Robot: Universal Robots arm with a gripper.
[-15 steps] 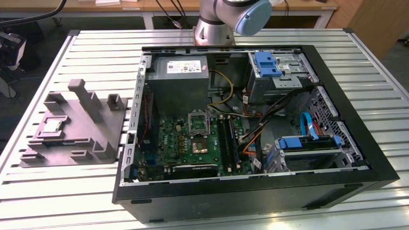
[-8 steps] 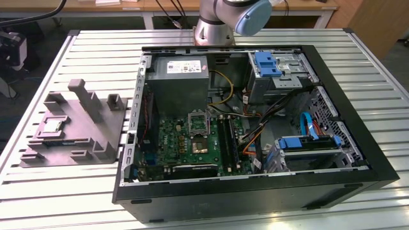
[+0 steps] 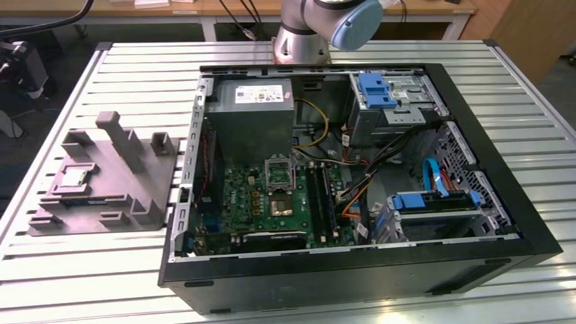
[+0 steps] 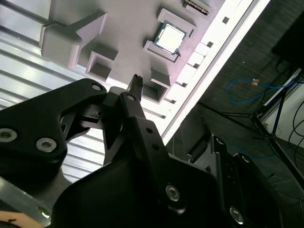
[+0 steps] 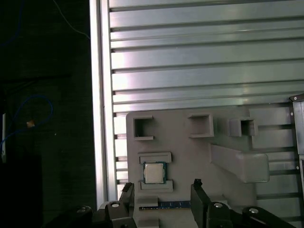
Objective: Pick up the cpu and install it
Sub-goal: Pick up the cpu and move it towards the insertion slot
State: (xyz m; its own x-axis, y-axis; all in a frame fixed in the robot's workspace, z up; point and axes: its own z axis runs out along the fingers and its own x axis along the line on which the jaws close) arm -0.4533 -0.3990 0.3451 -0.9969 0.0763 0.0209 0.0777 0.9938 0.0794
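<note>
holder block (image 5: 190, 156): showing plain grey
cpu (image 5: 152, 173): shining silver-grey on the holder block
table (image 5: 190, 61): running in silver ribbed stripes under the holder block
gripper (image 5: 161, 185): showing black
motherboard (image 3: 270, 202): showing green, at the exterior view's right of the holder block

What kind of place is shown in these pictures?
Probably a robotics lab: a robot arm at a slatted metal table that carries an open computer case, with a cpu lying in a grey holder block.

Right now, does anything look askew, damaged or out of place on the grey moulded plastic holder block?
Nothing stands out. The small square silver-topped cpu lies flat and square in its recess on the grey holder block, with the open black gripper hanging near it.
</note>
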